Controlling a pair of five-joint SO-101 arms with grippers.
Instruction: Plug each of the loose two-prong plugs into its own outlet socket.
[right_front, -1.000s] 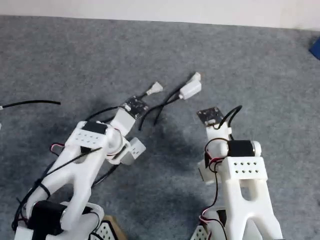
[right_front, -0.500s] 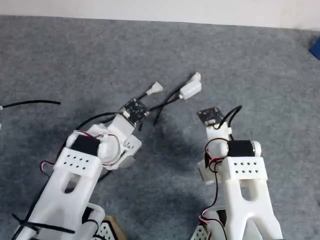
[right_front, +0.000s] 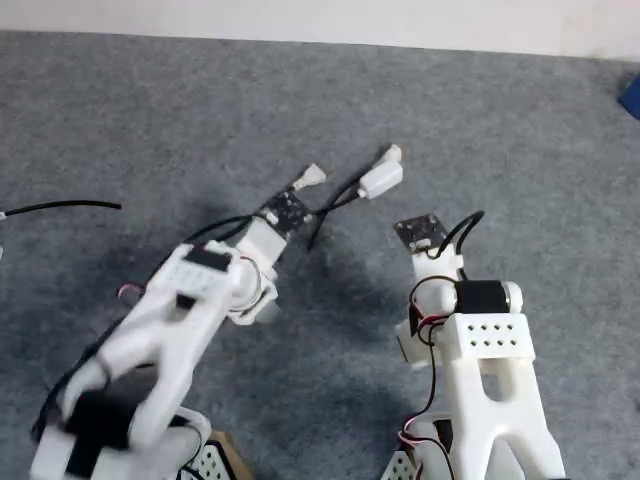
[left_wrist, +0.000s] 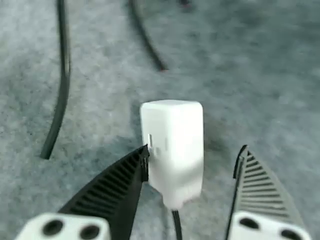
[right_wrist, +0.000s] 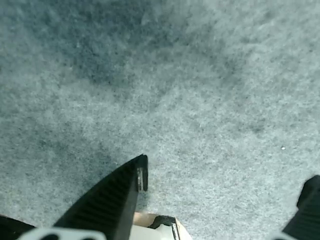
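Note:
A white rectangular socket block (left_wrist: 172, 142) lies on the grey carpet with a black cable leaving its near end. My left gripper (left_wrist: 194, 150) is open around it; one black finger (left_wrist: 122, 185) touches its side and the other finger (left_wrist: 252, 185) stands apart. From above, the left arm (right_front: 205, 285) covers most of that block (right_front: 258, 312). A small white plug (right_front: 312, 177) and a larger white plug body (right_front: 383, 179) lie on black cables just beyond. My right gripper (right_wrist: 227, 170) is open over bare carpet.
Black cables (right_front: 330, 205) cross the carpet between the two arms' tips. Another black cable (right_front: 60, 207) runs in from the left edge. The right arm (right_front: 480, 335) stands at the near right. A blue object (right_front: 631, 97) sits at the right edge.
The left arm has swung and its wrist tip has moved slightly toward the plugs, covering the white block more. The right arm has not moved.

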